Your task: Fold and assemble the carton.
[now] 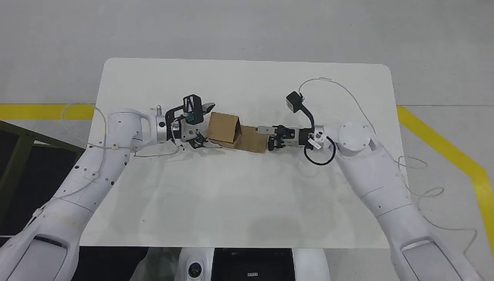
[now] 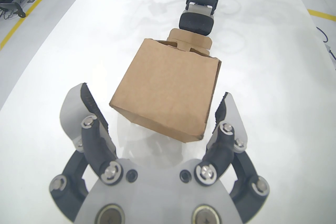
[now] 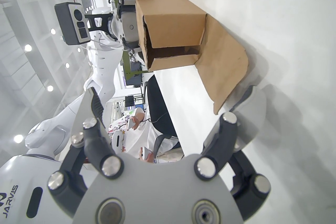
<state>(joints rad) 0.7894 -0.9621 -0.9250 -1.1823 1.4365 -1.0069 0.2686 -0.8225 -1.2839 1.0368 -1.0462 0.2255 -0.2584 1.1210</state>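
A brown carton [image 1: 228,130] lies on its side mid-table between both grippers. In the left wrist view its closed end [image 2: 168,88] sits between the spread fingers [image 2: 88,101] of my open left gripper [image 2: 155,91], with a gap on each side. Its open end [image 3: 170,33] faces my right gripper [image 3: 170,101], and a long flap [image 3: 223,70] lies flat toward it. The right gripper [image 1: 272,138] is open wide, one finger [image 3: 90,104] raised and the other [image 3: 253,99] lower, partly behind the flap's tip. From the left wrist, that lower pad [image 2: 195,22] is close to the flap's end [image 2: 190,38].
The white table [image 1: 247,204] has bare room all around the carton, with its front edge near the robot. A black camera module [image 1: 293,100] stands up from the right wrist and another [image 1: 193,105] from the left wrist.
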